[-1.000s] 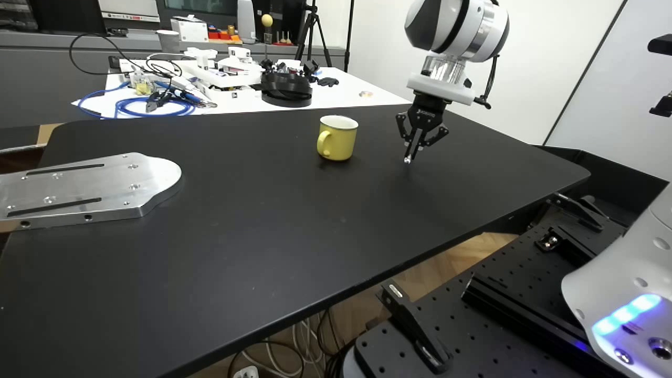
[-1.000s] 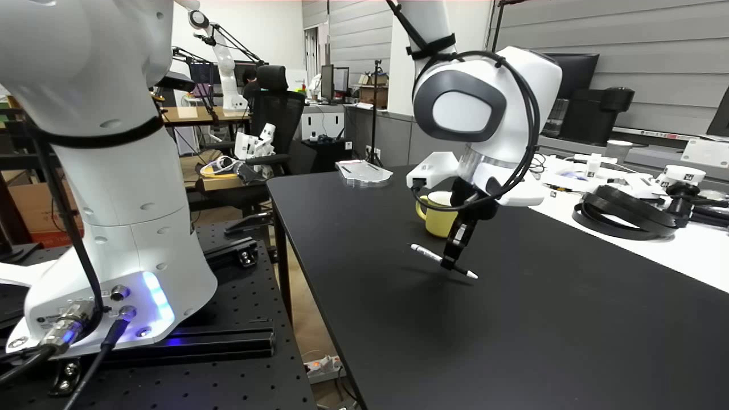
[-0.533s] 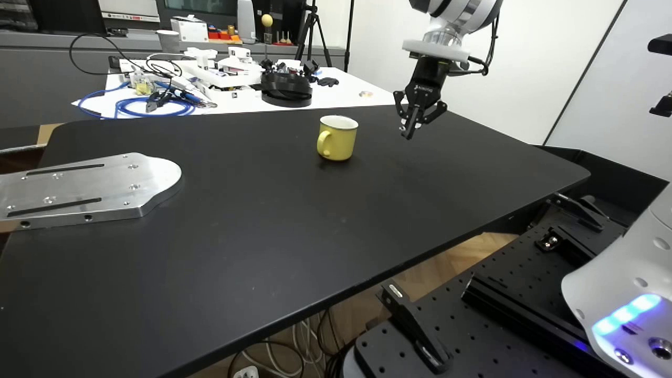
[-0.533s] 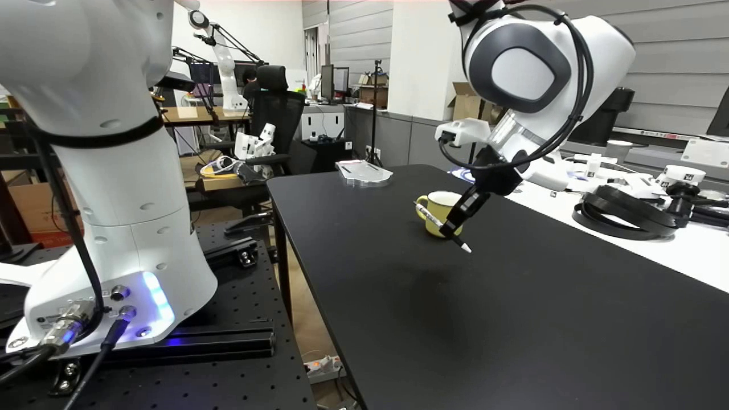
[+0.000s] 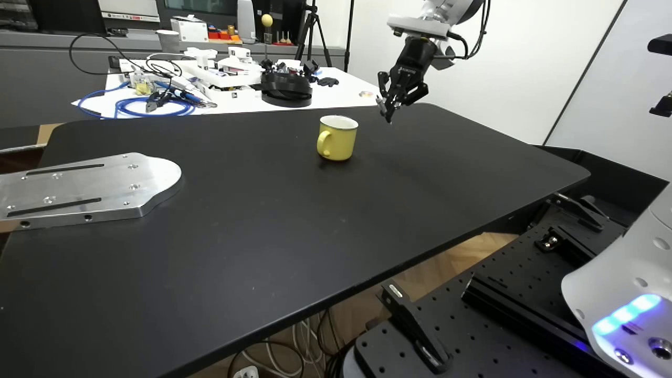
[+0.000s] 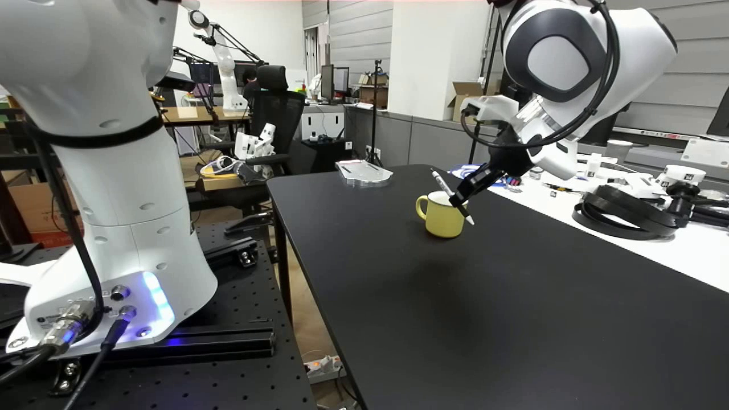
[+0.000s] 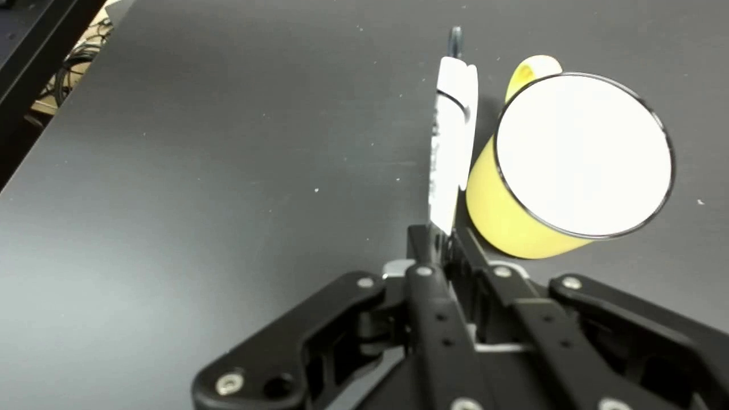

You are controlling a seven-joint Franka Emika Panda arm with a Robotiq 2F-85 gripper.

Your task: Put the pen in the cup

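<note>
Pen has steepened, gripper pinching it near the cup, apparently outside its rim

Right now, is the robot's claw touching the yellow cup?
Apart. An exterior view plainly shows a gap, with dark tabletop visible between the gripper and the yellow cup.

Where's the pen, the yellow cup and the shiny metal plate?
Pen (image 7: pixel 447 151), in the wrist view: on its long white part.
Yellow cup (image 5: pixel 338 139), in an exterior view: on its side wall.
Shiny metal plate (image 5: pixel 86 185), in an exterior view: on its flat top.
</note>
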